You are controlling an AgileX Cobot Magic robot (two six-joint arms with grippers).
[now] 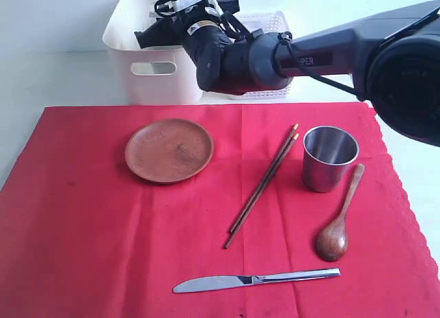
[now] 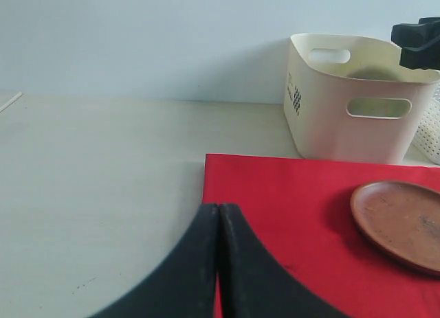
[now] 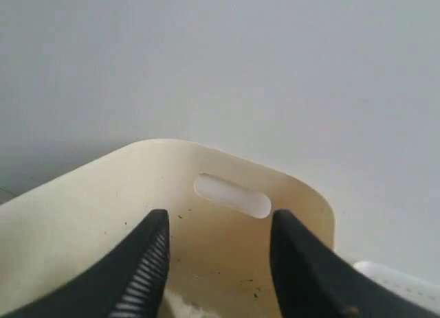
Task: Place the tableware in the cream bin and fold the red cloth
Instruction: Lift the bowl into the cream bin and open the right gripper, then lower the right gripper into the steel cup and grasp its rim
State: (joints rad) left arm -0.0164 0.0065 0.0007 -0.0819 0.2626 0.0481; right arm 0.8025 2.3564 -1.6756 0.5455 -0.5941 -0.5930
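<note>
The red cloth (image 1: 103,235) covers the table front. On it lie a round brown plate (image 1: 169,150), brown chopsticks (image 1: 262,186), a steel cup (image 1: 329,157), a dark wooden spoon (image 1: 338,218) and a silver knife (image 1: 256,280). Behind the cloth stands the cream bin (image 1: 148,74). My right gripper (image 1: 152,31) hangs over the bin's mouth. In the right wrist view the right gripper (image 3: 218,225) is open and empty, pointing about level across the top of the cream bin (image 3: 227,249). My left gripper (image 2: 218,207) is shut on nothing, at the cloth's (image 2: 295,194) edge. It is outside the exterior view.
A white lattice basket (image 1: 271,23) stands right of the cream bin, partly behind my right arm (image 1: 330,53). Something whitish (image 3: 182,305) lies low in the bin; I cannot tell what. Bare table (image 2: 96,167) stretches beside the cloth in the left wrist view.
</note>
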